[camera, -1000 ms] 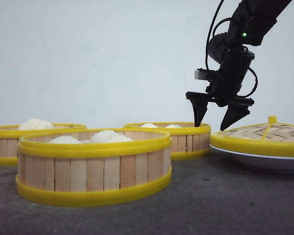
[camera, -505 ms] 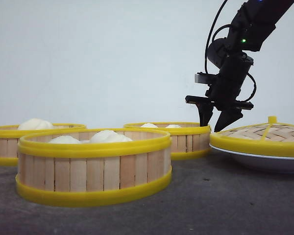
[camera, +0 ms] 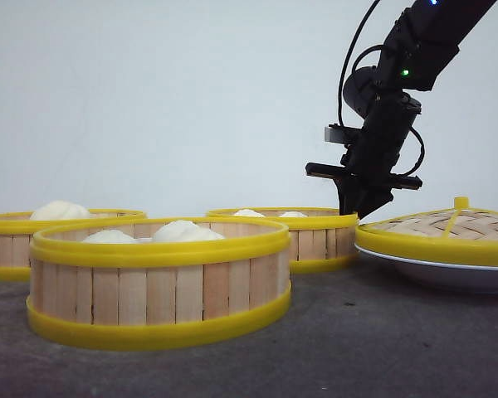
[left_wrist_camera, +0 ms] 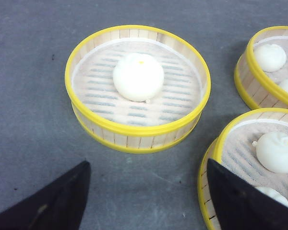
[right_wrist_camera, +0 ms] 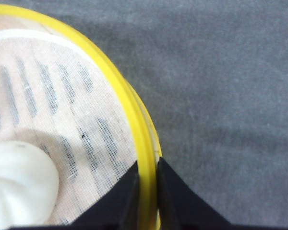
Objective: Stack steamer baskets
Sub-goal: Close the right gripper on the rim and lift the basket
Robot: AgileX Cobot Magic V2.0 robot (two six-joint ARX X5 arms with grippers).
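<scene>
Three steamer baskets with white buns stand on the grey table: a near one (camera: 159,282), one at the far left (camera: 17,240) and a back one (camera: 290,236). My right gripper (camera: 361,206) has come down on the back basket's right edge. In the right wrist view its fingers are shut on that basket's yellow rim (right_wrist_camera: 145,143), one inside and one outside the wall. My left gripper (left_wrist_camera: 148,163) is open and holds nothing. It hangs over bare table between the one-bun basket (left_wrist_camera: 134,132) and the near basket (left_wrist_camera: 221,143). The back basket (left_wrist_camera: 245,81) shows beyond.
A woven yellow-rimmed lid (camera: 440,232) with a knob rests on a white plate (camera: 448,274) at the right, close beside my right gripper. The baskets stand near one another with narrow strips of grey table (camera: 357,332) between them.
My right gripper has dropped onto the back basket's right rim, shifted slightly left, and gone from open to shut on that rim.
</scene>
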